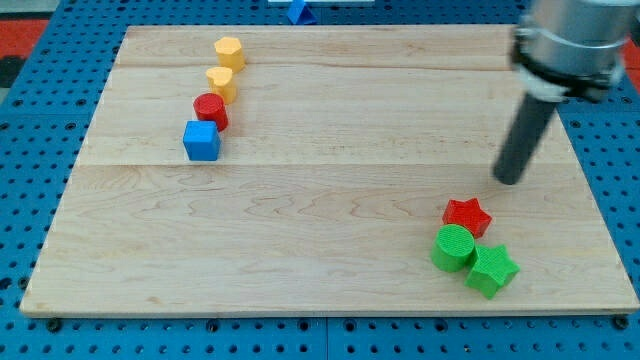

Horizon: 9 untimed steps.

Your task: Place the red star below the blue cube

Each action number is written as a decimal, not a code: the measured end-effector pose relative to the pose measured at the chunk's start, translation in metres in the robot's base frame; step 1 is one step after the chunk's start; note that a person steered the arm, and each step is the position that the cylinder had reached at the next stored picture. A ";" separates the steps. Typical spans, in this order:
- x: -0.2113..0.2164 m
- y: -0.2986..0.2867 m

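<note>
Red star (467, 215) lies near the tabletop's (330, 250) lower right edge, touching a green cylinder (453, 247); my tip (510, 181), bare, without jaws, holding nothing, stands just above-right. Blue cube (201, 141) sits well apart, upper left.

Red star (467, 216) lower right, blue cube (201, 141) upper left

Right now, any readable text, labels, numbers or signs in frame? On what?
None readable.
Wooden board: bare grain, no print.
Blue cube, red star, red cylinder, two yellow blocks, green cylinder, green star-like block: unmarked.
My tip, up-right of the red star: no label.
</note>
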<state>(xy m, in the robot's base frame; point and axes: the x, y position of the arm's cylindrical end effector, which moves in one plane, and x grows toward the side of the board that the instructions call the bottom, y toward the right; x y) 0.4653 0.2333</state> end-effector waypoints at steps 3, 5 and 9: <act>0.035 -0.107; 0.005 -0.185; 0.043 -0.297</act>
<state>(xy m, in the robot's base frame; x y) 0.5078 -0.0640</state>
